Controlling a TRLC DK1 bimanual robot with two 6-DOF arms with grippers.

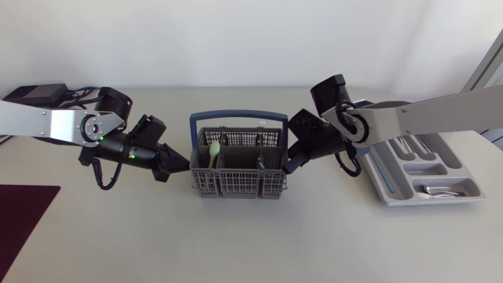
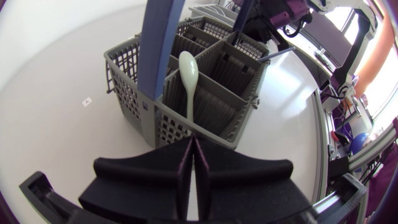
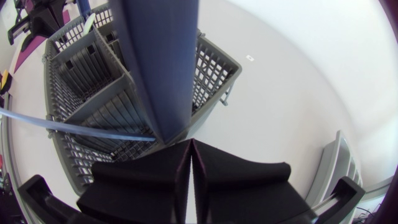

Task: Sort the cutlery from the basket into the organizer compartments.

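**Head view.** The grey basket [image 1: 236,189] sits in the middle of the table. It has a blue handle [image 1: 238,115] over the top. A pale green spoon [image 1: 214,149] stands in its left part, and a thin pale blue piece [image 1: 261,163] stands in its right part. The left gripper [image 1: 179,163] is at the basket's 9 o'clock side, right up against the wall. The right gripper [image 1: 289,163] is at the 3 o'clock side, also right up against it. The grey organizer [image 1: 376,177] lies further out at 3 o'clock, partly under the right arm. Some silver cutlery [image 1: 440,191] lies in it. A dark red mat [image 1: 23,212] is far off at 8 o'clock.

**Left wrist view.** The left gripper [image 2: 192,149] has its two fingers pressed together, and I see nothing between them. The tips are right at the near wall of the basket [image 2: 124,81]. The spoon [image 2: 189,68] stands straight ahead, at the gripper's 12 o'clock, inside the closest part of the basket. The blue handle [image 2: 160,43] rises just beside it.

**Right wrist view.** The right gripper [image 3: 191,152] also has its fingers together, with nothing held. The blue handle [image 3: 161,62] stands just ahead of the tips. I cannot tell if they touch it. A thin pale blue stick [image 3: 81,129] runs across the basket [image 3: 211,74] towards the tips. An edge of the organizer [image 3: 339,162] shows beside the gripper.
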